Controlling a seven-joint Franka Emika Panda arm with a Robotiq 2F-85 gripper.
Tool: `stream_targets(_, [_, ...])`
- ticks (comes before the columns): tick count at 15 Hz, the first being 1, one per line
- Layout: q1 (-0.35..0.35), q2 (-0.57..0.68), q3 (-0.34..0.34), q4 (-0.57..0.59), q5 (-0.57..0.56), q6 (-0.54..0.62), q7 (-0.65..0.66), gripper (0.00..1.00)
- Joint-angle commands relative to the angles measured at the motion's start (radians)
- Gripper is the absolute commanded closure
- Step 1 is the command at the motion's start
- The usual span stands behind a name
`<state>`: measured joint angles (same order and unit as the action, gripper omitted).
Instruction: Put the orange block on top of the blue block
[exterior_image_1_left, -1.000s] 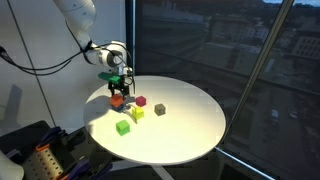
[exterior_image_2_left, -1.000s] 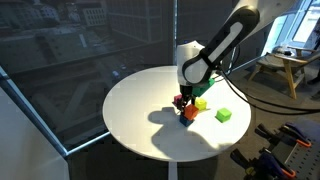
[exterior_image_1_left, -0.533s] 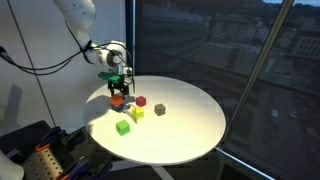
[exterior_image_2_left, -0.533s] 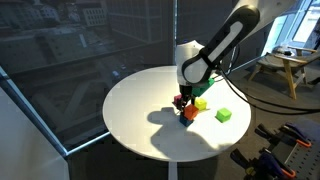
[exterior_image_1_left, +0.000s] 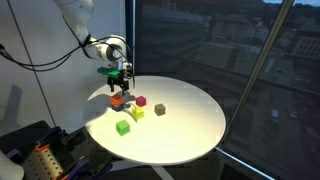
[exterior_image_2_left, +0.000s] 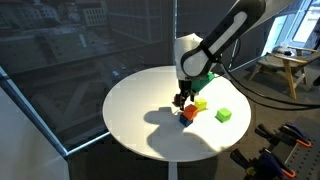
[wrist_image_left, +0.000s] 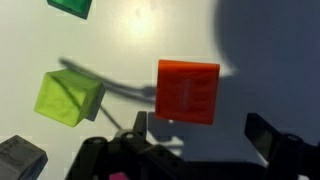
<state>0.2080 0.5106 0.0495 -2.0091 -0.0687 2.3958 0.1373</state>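
The orange block (exterior_image_1_left: 117, 99) sits on top of a dark block that I take for the blue block (exterior_image_1_left: 117, 105), near the table's edge; the orange block also shows in the other exterior view (exterior_image_2_left: 186, 112). In the wrist view the orange block (wrist_image_left: 188, 92) fills the middle and hides the blue block beneath it. My gripper (exterior_image_1_left: 118, 78) hangs open and empty just above the orange block, apart from it. Its two fingers (wrist_image_left: 200, 135) frame the bottom of the wrist view.
On the round white table (exterior_image_1_left: 190, 130) lie a maroon cube (exterior_image_1_left: 141, 101), a yellow cube (exterior_image_1_left: 137, 113), a green cube (exterior_image_1_left: 123, 127) and a grey cube (exterior_image_1_left: 160, 109). The yellow cube (wrist_image_left: 68, 97) lies close beside the stack. Windows stand behind the table.
My gripper has risen straight up. The orange block stays on the dark block.
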Motion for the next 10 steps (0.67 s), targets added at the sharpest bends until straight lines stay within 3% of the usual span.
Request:
stream_targets(1, [-0.011, -0.050, 0.005, -0.003, 0.019, -0.049, 0.036, 0.00])
stream_targets(10, [-0.017, -0.128, 0.003, -0.013, 0.050, -0.104, 0.134, 0.00])
